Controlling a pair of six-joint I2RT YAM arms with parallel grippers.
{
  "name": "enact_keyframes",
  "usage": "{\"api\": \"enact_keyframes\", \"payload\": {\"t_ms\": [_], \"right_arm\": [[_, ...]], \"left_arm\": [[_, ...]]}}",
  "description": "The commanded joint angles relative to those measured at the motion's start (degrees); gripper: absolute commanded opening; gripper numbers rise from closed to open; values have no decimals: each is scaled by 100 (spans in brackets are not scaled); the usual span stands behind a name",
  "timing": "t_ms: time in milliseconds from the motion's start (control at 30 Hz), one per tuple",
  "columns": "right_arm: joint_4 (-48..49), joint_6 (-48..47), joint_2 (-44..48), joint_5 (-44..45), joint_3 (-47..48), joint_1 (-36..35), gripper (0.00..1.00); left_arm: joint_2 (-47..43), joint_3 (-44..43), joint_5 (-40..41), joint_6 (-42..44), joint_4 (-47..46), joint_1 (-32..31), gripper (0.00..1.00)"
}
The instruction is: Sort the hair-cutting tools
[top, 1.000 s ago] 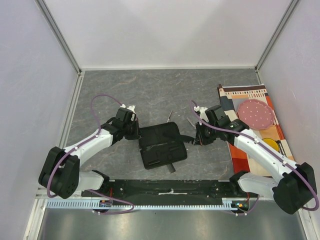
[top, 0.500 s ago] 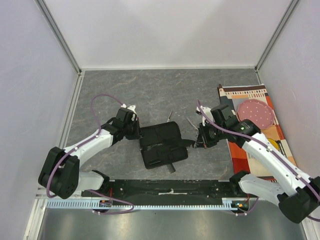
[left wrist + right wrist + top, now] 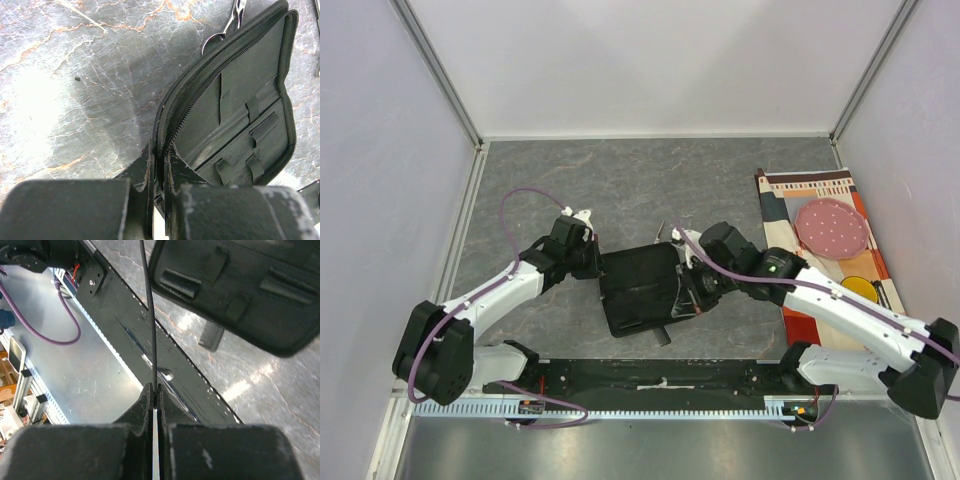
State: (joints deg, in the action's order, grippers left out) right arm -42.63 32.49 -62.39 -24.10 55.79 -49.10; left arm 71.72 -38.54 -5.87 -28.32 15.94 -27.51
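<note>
A black fabric pouch (image 3: 640, 288) lies open mid-table, its pockets showing in the left wrist view (image 3: 240, 115). My left gripper (image 3: 594, 265) is shut on the pouch's zipped left edge (image 3: 161, 150). My right gripper (image 3: 688, 290) hovers at the pouch's right edge, shut on a flat black comb (image 3: 149, 315) seen edge-on. One pair of silver scissors (image 3: 660, 232) lies just behind the pouch, also seen in the left wrist view (image 3: 232, 20). A black ridged tool end (image 3: 663, 336) pokes out from under the pouch's near edge (image 3: 211, 336). The second scissors are hidden.
A colourful patterned cloth (image 3: 840, 250) lies at the right wall with a pink dotted disc (image 3: 830, 228) on it. A black base rail (image 3: 660, 375) runs along the near edge. Grey walls close in the left, far and right sides.
My right arm has swung left from beside the cloth to the pouch's right edge, carrying the comb. My left gripper has kept its hold on the pouch's edge.
</note>
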Motion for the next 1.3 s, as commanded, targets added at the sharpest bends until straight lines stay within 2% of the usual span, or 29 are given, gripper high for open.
{"api": "enact_keyframes", "payload": {"t_ms": [0, 400, 633, 933, 1067, 1267], "right_arm": [[1098, 451, -413, 405, 169, -214, 0], [1854, 258, -1434, 1741, 916, -205, 0], [2224, 328, -1381, 2347, 960, -47, 0], [2611, 460, -1162, 2550, 618, 6, 0], [2506, 399, -995, 2498, 582, 15, 0], [1558, 118, -345, 2419, 704, 453, 0]], "left_arm": [[-62, 93, 394, 239, -4, -53, 2], [-79, 128, 446, 256, 23, -150, 2], [-36, 154, 481, 248, 31, -185, 2], [-9, 163, 508, 248, 23, -220, 2], [-9, 163, 517, 248, 31, -229, 2], [17, 154, 578, 248, 40, -238, 2]]}}
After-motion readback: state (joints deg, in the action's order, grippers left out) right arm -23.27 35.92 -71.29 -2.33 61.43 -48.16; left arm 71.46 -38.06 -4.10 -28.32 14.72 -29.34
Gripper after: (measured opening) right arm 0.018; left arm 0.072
